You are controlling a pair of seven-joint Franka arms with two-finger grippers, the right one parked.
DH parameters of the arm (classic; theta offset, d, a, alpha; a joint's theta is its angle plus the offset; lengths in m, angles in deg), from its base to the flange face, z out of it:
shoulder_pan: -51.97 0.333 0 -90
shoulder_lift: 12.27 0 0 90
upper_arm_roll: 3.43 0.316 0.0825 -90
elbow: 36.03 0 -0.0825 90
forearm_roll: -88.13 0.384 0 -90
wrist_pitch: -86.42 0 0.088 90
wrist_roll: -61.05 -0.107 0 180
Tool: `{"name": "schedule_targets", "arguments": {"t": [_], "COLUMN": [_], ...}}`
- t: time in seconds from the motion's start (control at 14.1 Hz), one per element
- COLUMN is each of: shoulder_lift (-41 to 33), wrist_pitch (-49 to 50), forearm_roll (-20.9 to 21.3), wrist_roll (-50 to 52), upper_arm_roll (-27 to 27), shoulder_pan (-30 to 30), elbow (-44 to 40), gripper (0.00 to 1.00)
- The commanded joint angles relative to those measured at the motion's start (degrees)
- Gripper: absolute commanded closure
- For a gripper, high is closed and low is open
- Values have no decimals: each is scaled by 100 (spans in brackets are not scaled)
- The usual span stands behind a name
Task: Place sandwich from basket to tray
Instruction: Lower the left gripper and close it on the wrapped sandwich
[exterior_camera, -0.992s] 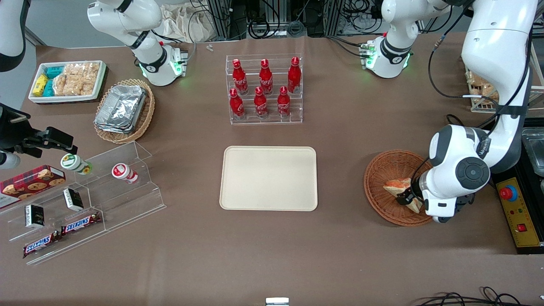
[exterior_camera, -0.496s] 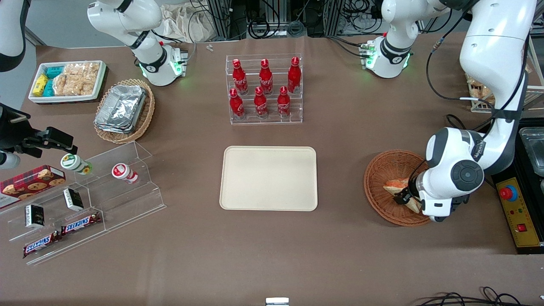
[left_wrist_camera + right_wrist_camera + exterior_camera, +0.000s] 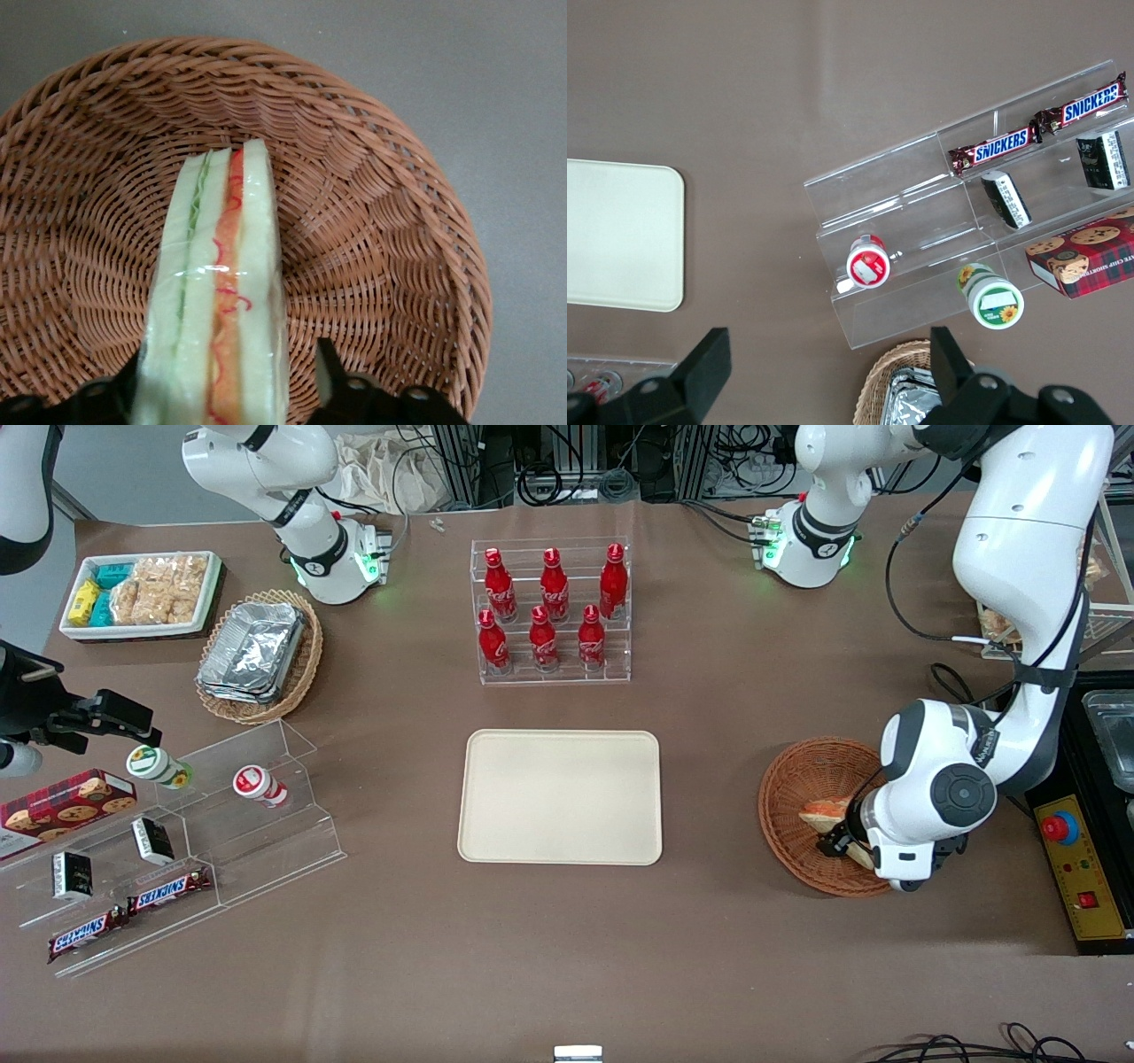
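The sandwich [image 3: 221, 292] stands edge-up in the basket between the open gripper fingers; the tray [image 3: 560, 797] lies toward the parked arm's end.

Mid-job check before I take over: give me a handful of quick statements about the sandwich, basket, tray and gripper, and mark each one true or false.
1. The sandwich is in the basket, not on the tray. True.
2. The tray already holds a sandwich. False: nothing lies on it.
3. The gripper has a finger on each side of the sandwich. True: the wrist view shows the wedge standing on edge between the two fingers.
4. The gripper hangs above the tray. False: it is at the basket, toward the working arm's end of the table.
5. The basket stands on the tray. False: it sits on the table, apart from the tray.
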Motion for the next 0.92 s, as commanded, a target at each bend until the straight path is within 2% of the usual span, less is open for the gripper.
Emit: {"name": "schedule_targets", "arguments": {"t": [0.0,0.07,0.5,0.85], "shoulder_lift": [9,27,-122,-210], "wrist_pitch": [-117,-117,145,2032], "forearm_roll": [217,270,288,156], "wrist_roll": [422,527,652,-111], "upper_arm_roll": [-7,-7,-16,-68], "shoulder_pan": [-15,-24,2,-6], "elbow": [12,-14,-233,-1690], "gripper": [94,100,100,100]}}
